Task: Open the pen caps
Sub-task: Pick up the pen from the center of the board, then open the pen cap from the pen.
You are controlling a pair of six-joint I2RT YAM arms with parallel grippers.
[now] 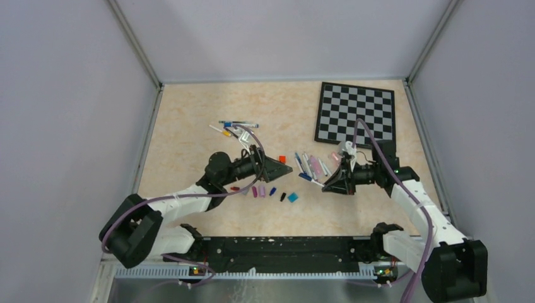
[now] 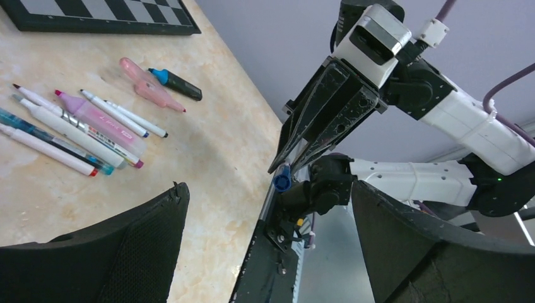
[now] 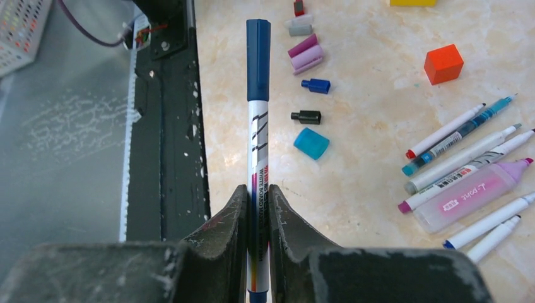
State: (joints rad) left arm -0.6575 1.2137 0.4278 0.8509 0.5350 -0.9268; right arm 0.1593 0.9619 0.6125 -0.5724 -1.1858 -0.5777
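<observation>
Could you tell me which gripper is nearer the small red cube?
Left. The left gripper hovers just on the near side of the red cube; the right gripper, holding a marker, is farther off to the right.

Left gripper (image 2: 268,187) stands wide open, facing the right gripper (image 3: 257,190) clamped on a pen (image 3: 258,126).

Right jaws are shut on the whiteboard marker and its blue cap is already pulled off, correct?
Not quite: the blue cap is still on the whiteboard marker. The right jaws are shut on its barrel, as you said. The right wrist view shows it.
</observation>
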